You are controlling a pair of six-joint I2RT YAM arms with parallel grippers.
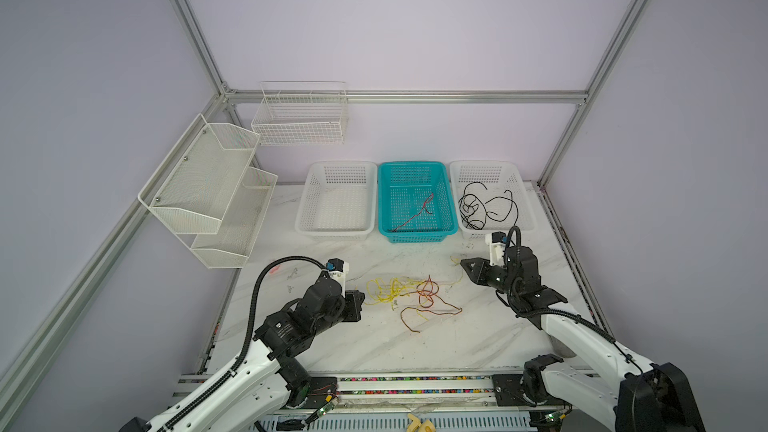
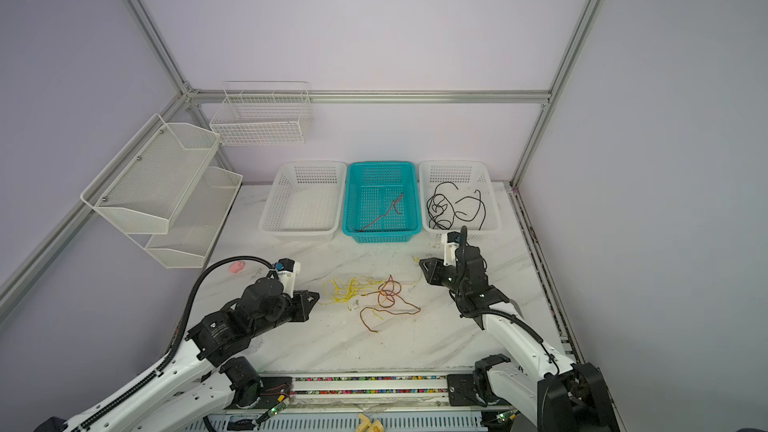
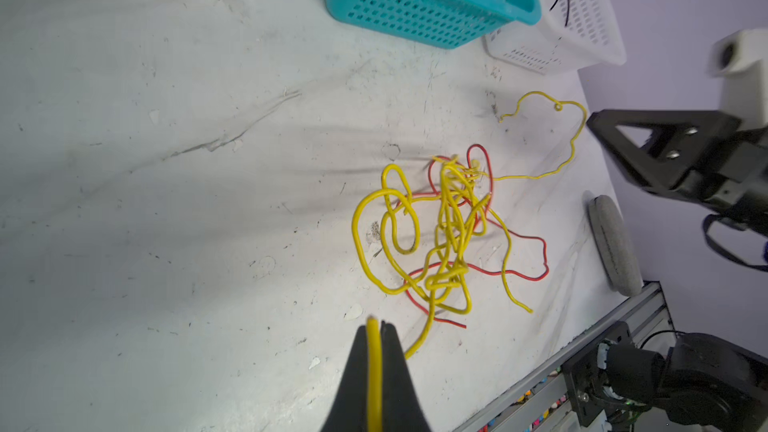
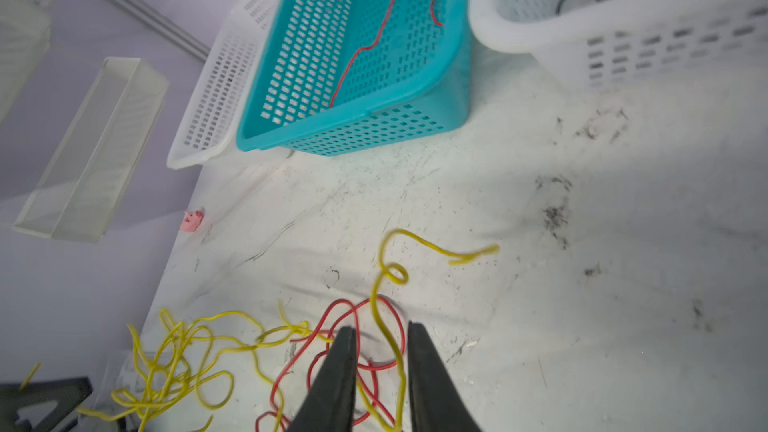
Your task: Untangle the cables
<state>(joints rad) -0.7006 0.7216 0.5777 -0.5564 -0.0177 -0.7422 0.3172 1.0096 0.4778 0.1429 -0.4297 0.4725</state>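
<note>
A tangle of yellow and red cables [image 1: 409, 293] [image 2: 376, 297] lies mid-table between my two grippers. My left gripper [image 3: 374, 326] [image 1: 360, 299] is shut on one end of a yellow cable [image 3: 451, 234] at the tangle's left side. The red cable [image 3: 538, 261] loops through the yellow one. My right gripper [image 4: 382, 330] [image 1: 463, 261] stands open well above the table at the tangle's right. The yellow cable's other end [image 4: 388, 342] runs loose between its fingers. More cables lie in baskets: black ones [image 1: 486, 205] and a red one [image 1: 415, 211].
Three baskets line the back: an empty white one [image 1: 332, 235], a teal one [image 1: 415, 238] and a white one [image 1: 484, 163]. Wire racks [image 1: 208, 184] hang on the left wall. A pink bit [image 2: 236, 268] lies far left and a grey disc [image 3: 615, 243] near the right edge.
</note>
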